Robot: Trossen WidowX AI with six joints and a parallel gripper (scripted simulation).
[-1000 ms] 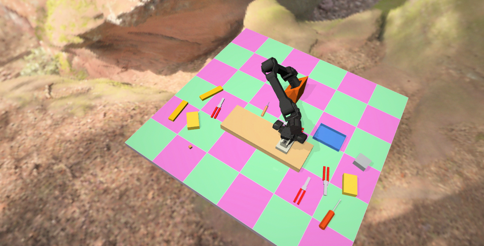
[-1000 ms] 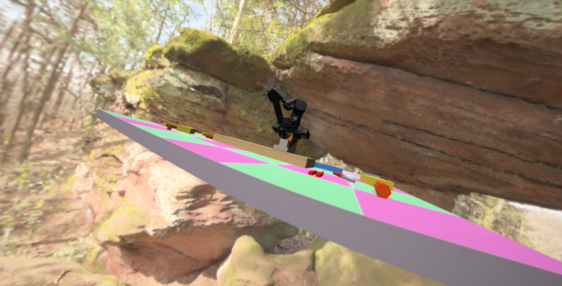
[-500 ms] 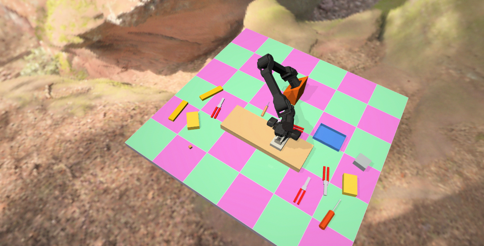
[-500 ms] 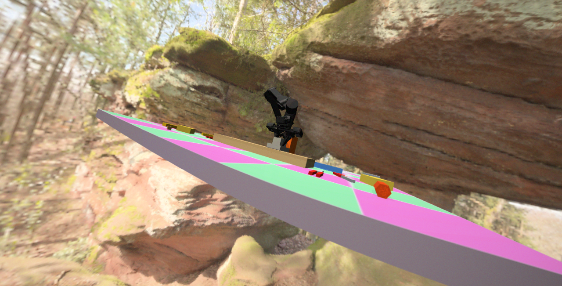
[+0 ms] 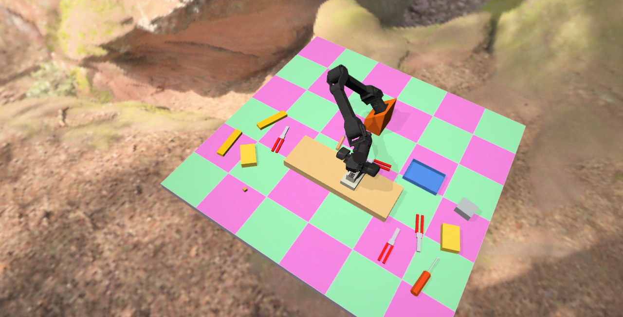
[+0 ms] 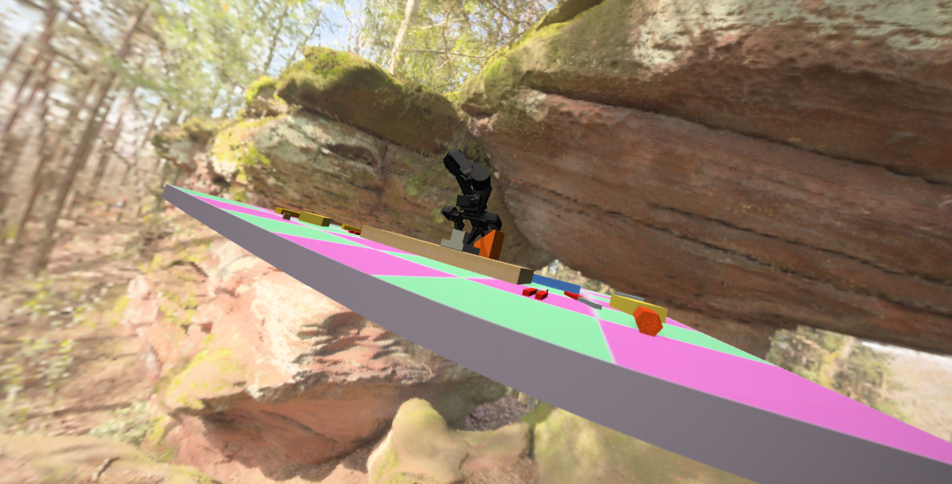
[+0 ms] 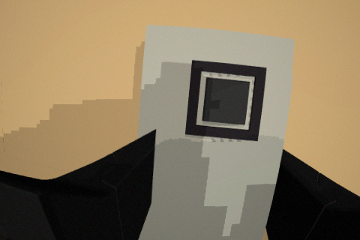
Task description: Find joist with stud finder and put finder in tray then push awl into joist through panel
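Note:
My gripper [image 5: 355, 175] [image 6: 467, 230] [image 7: 211, 142] is shut on the grey stud finder [image 5: 352, 180] [image 6: 454, 239] [image 7: 215, 45]. The stud finder rests flat on the tan floor panel [image 5: 312, 161] [image 6: 425, 249] [image 7: 70, 50], right of the panel's middle. Its square window [image 7: 226, 99] is dark. The awl [image 5: 340, 141], small with an orange handle, lies on the mat just behind the panel, beside the arm. The blue tray [image 5: 423, 176] [image 6: 555, 283] sits to the right of the panel's right end.
An orange wedge [image 5: 380, 116] stands behind the arm. Red-handled pliers [image 5: 280, 139] [image 5: 382, 164] [image 5: 419, 231] lie around the panel. Yellow blocks [image 5: 248, 154] [image 5: 449, 237], a grey block [image 5: 466, 208] and an orange screwdriver [image 5: 421, 281] lie on the checkered mat.

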